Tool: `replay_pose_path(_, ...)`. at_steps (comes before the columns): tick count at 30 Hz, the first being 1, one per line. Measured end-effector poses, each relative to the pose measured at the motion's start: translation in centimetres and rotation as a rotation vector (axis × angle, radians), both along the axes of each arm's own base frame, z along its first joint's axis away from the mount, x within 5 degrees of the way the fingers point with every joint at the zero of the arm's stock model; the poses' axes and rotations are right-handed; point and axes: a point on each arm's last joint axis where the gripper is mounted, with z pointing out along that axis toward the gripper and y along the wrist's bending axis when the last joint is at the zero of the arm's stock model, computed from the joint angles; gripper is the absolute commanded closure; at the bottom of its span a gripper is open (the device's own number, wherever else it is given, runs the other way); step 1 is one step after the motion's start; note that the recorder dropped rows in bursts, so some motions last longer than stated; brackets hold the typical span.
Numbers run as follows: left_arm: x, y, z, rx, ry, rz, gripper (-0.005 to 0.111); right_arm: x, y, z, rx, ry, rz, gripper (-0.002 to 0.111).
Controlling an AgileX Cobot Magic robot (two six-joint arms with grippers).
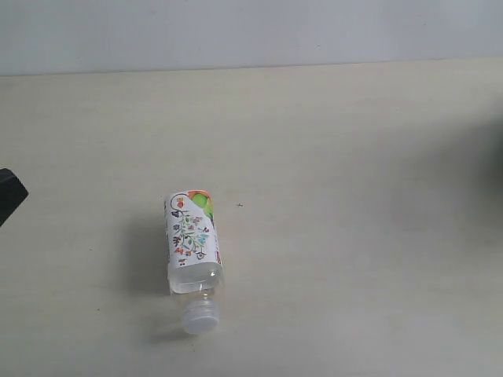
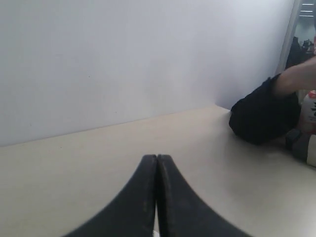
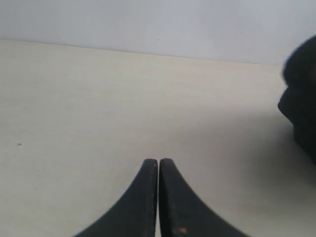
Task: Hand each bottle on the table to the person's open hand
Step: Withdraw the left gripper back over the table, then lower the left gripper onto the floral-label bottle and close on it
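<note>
Bottle (image 1: pixel 192 250) lying flat on table (image 1: pixel 354 141), away from left tool (image 2: pixel 157 158), right tool (image 3: pixel 158 161)

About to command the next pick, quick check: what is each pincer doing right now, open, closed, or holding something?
Left pincer: closed, tips pressed together, holding nothing.
Right pincer: closed, tips pressed together, holding nothing.

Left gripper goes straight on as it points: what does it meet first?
Way looks free: left gripper, shut, points across the table toward the wall; black sleeve sits off to one side. Depth unclear.
</note>
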Motion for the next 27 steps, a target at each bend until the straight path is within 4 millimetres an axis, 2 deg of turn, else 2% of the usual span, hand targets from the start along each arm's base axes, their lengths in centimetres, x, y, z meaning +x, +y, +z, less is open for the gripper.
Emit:
replay_pose_path(15,0.0,0.0,-0.1,0.018,-0.004,0.000,0.104,0.0,0.0,0.0,0.000,0.000,0.000,0.107)
replay_pose_path(18,0.3,0.2,-0.1,-0.031,0.034,0.033,0.104,0.0,0.0,0.0,0.000,0.000,0.000,0.107)
replay_pose_path(19,0.5,0.1,0.1,-0.046,0.070,0.044,0.104,0.0,0.0,0.0,0.000,0.000,0.000,0.107)
replay_pose_path(22,2.2,-1.5,2.9,-0.018,0.184,0.019,0.104,0.0,0.0,0.0,0.000,0.000,0.000,0.107)
replay_pose_path(25,3.6,-2.8,4.7,0.016,0.266,-0.005,0.103,0.0,0.0,0.0,0.000,0.000,0.000,0.107)
replay_pose_path(27,4.5,-3.8,5.4,0.042,0.356,-0.021,0.096,0.0,0.0,0.0,0.000,0.000,0.000,0.107)
